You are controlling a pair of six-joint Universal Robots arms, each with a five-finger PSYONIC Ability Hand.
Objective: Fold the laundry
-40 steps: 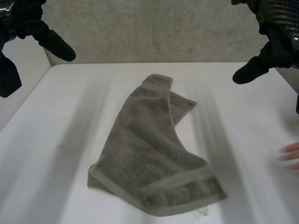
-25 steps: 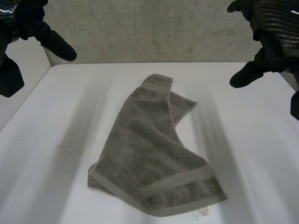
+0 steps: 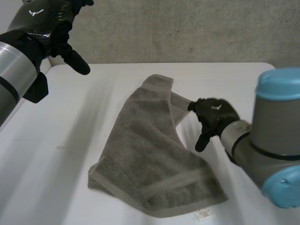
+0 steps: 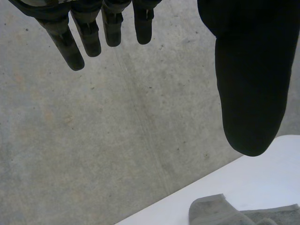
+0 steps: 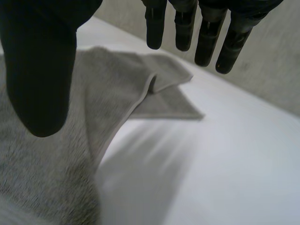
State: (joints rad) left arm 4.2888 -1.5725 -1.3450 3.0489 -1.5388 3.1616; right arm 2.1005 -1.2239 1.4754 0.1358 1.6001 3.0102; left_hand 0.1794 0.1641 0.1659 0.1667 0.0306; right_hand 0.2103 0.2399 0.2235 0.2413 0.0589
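Note:
A grey towel (image 3: pixel 150 154) lies crumpled and partly folded over itself in the middle of the white table (image 3: pixel 70 154), a white label at its near corner. My right hand (image 3: pixel 213 117) hovers open just beside the towel's far right corner (image 5: pixel 183 105), fingers straight and holding nothing. In the right wrist view the towel's folded edge (image 5: pixel 140 93) lies below the fingertips (image 5: pixel 185 35). My left hand (image 3: pixel 63 33) is raised high over the table's far left corner, open and empty. Beyond its fingers (image 4: pixel 89 40) the left wrist view shows the towel's far end (image 4: pixel 220 213).
A grey concrete wall (image 3: pixel 187 33) rises behind the table's far edge. The right arm's wrist joint (image 3: pixel 276 140) stands over the table's near right part. Bare table lies to the left of the towel.
Both arms have come down and inward: the right hand dropped from the upper right to beside the towel's far right corner. A person's hand at the right edge has gone. The towel has not moved.

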